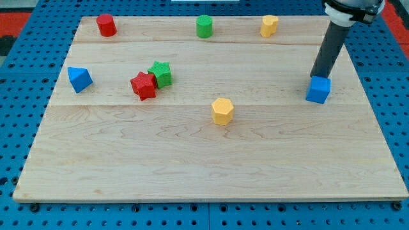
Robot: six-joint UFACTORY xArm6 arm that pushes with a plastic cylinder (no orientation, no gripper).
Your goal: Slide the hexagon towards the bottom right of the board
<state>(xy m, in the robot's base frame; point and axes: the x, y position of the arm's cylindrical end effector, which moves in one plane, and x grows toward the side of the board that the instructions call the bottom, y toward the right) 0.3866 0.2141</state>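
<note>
A yellow hexagon block [222,110] sits near the middle of the wooden board [211,166]. My tip [316,77] stands at the view's right, just above and touching or nearly touching a blue cube [318,89]. The tip is well to the right of the hexagon and a little higher in the view.
A red star [144,85] and a green star [160,73] touch each other at the left of centre. A blue triangular block [79,79] lies at the left edge. Along the top are a red cylinder [106,25], a green cylinder [204,27] and a yellow pentagon-like block [269,25].
</note>
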